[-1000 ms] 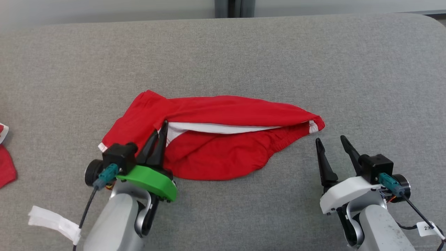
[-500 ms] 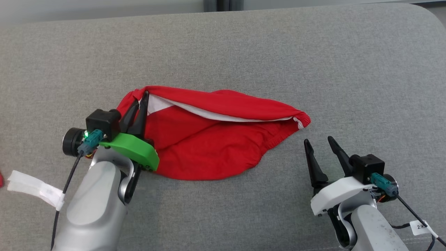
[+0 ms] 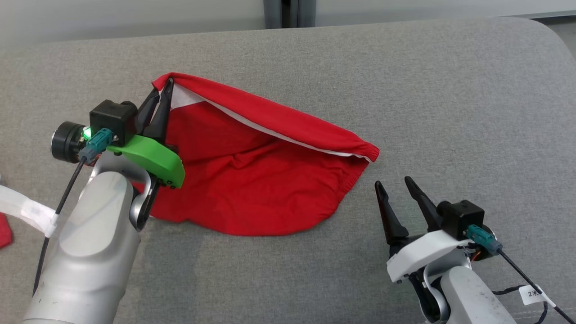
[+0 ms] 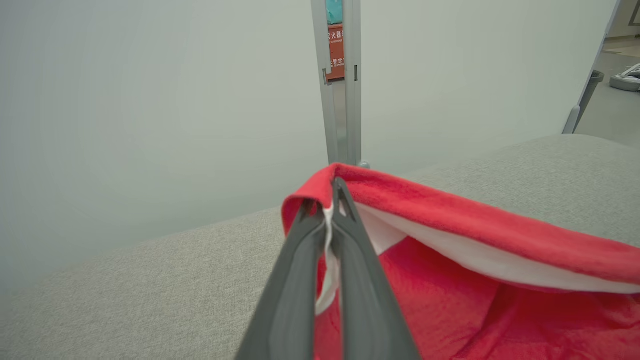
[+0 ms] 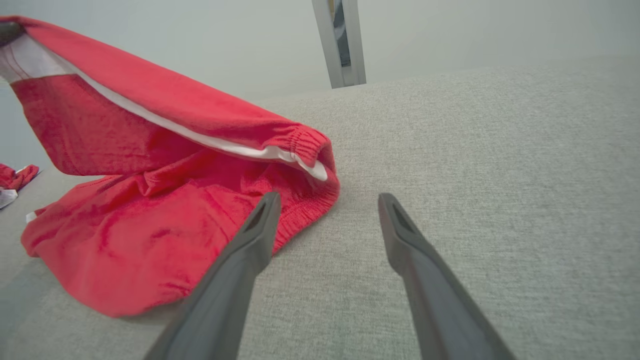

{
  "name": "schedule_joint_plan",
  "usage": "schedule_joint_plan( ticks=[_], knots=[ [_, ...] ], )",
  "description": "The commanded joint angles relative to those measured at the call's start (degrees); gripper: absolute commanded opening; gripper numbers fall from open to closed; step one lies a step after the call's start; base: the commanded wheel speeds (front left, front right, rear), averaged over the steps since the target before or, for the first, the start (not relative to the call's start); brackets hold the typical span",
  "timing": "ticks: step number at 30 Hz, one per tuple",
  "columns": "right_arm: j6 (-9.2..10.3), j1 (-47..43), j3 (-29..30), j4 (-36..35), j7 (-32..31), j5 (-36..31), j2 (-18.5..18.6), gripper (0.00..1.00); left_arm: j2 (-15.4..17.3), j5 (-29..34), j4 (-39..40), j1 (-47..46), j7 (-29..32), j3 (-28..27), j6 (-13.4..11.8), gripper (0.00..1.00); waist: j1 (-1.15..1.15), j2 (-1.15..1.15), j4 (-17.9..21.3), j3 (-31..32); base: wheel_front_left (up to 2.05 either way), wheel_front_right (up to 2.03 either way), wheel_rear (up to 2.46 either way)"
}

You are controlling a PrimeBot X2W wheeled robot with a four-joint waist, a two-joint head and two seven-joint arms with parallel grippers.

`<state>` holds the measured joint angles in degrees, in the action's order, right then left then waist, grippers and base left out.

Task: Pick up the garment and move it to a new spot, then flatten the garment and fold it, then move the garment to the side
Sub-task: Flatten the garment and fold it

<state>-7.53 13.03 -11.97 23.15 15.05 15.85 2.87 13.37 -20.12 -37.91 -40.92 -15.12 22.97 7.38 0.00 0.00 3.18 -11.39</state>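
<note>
The garment (image 3: 252,180) is a pair of red shorts with a white stripe along the side, lying mid-table on the grey surface (image 3: 450,112). My left gripper (image 3: 163,85) is shut on the hem corner at the shorts' left end and holds that corner raised above the table; the pinch shows in the left wrist view (image 4: 332,200), red cloth (image 4: 475,280) hanging to the right. The rest of the shorts drapes down and rests on the table. My right gripper (image 3: 396,186) stands open just right of the shorts' lower right edge, nothing between its fingers; in the right wrist view (image 5: 325,200) the garment (image 5: 150,215) lies to its left.
Another red piece of cloth (image 3: 4,231) lies at the far left edge of the table. A white tag (image 3: 22,207) hangs from my left arm's cable. Pale wall panels with a metal post (image 3: 289,13) stand behind the table's far edge.
My left gripper has lifted the hem corner up and away toward the far left, opening the shorts. The right gripper stays open beside the shorts. The camera has shifted a little.
</note>
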Motion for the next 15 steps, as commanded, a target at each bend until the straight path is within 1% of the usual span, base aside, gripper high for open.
schedule_joint_plan(
  ticks=[1, 4, 9, 15],
  knots=[
    [0.08, -0.56, -0.53, -0.37, 0.17, 0.52, 0.11, 1.00, 0.56, -0.32, -0.42, -1.36, -0.04, 0.30, 0.19, 0.00, 0.00, 0.00, -0.08, 0.08, 0.00, 0.00, 0.00],
    [0.08, -0.24, -1.27, -0.48, 0.17, 0.71, 0.11, 1.00, 1.04, -0.99, -0.75, -1.67, -0.04, 0.39, 0.19, 0.00, 0.00, 0.00, -0.26, 0.07, 0.00, 0.00, 0.00],
    [0.08, 0.39, -0.72, -0.34, 0.17, 0.55, 0.13, 1.00, 1.42, -1.68, 0.33, -2.12, -0.04, -0.27, 0.19, 0.00, 0.00, 0.00, -0.78, 0.57, 0.00, 0.00, 0.00],
    [0.08, -0.11, 0.37, 0.56, 0.17, 0.65, 0.11, 1.00, 1.98, -1.83, 0.72, -6.36, -0.04, 3.28, 0.19, 0.00, 0.00, 0.00, -0.45, 1.59, 0.00, 0.00, 0.00]
  ],
)
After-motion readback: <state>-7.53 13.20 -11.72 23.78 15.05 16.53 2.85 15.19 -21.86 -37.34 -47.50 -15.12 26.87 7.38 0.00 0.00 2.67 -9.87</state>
